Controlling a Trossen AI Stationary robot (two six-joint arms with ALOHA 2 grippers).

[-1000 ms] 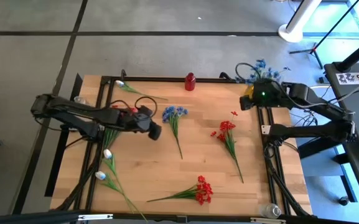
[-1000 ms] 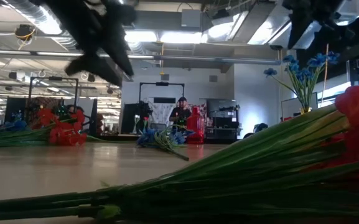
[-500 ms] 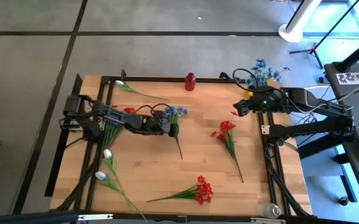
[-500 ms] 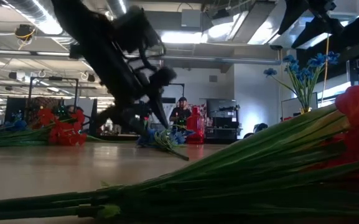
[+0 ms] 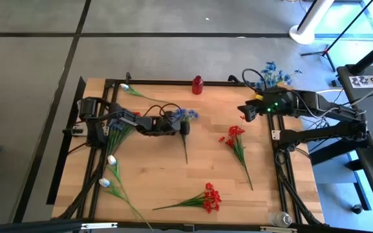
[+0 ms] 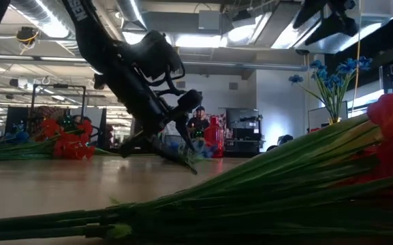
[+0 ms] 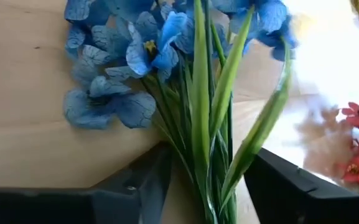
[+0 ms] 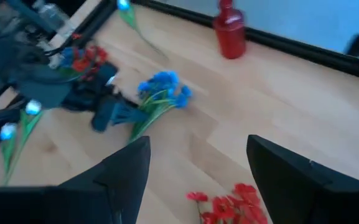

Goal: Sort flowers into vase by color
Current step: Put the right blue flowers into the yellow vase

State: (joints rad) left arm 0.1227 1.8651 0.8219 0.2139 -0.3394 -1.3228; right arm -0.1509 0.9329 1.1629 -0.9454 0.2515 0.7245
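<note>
The bench (image 5: pixel 205 162) spreads under both my arms, and most of the flowers lie scattered on it away from my left tool (image 5: pixel 183 127): a red spray (image 5: pixel 236 139) off to its right, another red spray (image 5: pixel 207 197) toward the near edge, white sprays (image 5: pixel 112 169) back along my left arm. The red vase (image 5: pixel 198 85) stands at the far edge, beyond and a little right of that tool. A second ago my left arm hung short of the blue spray (image 5: pixel 183 118); since then it has reached across and dropped low, so the left tool now sits on the bench with its fingers (image 7: pixel 135 186) spread wide on either side of the green stems, just below the blue blossoms, not yet closed on them. I judge this as the start of the pickup: closing should catch the bundle near its head. My right tool (image 5: pixel 245 112) has drifted in from the bench's right edge, fingers (image 8: pixel 123 168) wide apart and empty, hovering well apart from my left tool, with a bunch of blue flowers (image 5: pixel 273 72) standing behind it.
</note>
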